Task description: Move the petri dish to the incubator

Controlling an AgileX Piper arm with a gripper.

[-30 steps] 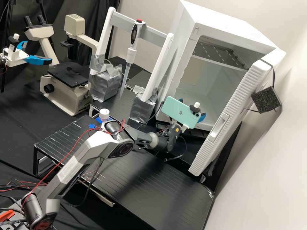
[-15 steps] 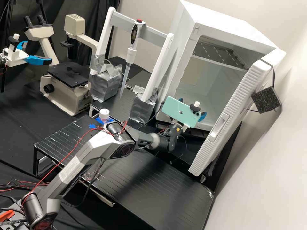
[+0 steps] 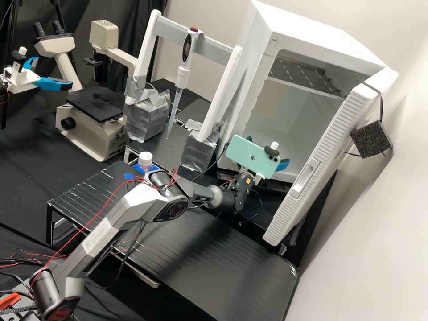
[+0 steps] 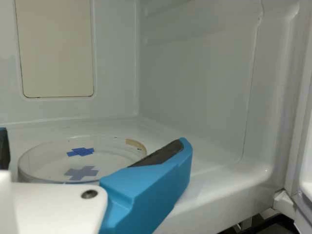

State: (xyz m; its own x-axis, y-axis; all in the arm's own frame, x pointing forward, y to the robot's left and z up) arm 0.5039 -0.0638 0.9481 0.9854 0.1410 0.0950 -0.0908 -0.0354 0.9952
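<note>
Since the earlier frames, the blue finger beyond the phone has spread a little farther out, right of centre in the high view, while the phone has hardly shifted. The claw stands open, wide enough to take the whole dish between its fingers, and I judge it has let go. The wrist view has the petri dish inside the incubator, lying flat, it seems, on the incubator floor, with one finger apart from the rim; whether the other still brushes it is hard to tell.

The step in hand looks like the release, with the carrying as good as done. To do it well, be sure the dish bears its full weight on the floor, then ease both fingers outward evenly so neither one nudges it. Back straight out at the same height, slowly; a twist or early lift could hook the rim and tip or drag it. Mind the open door at the right of the frame on the way out.
</note>
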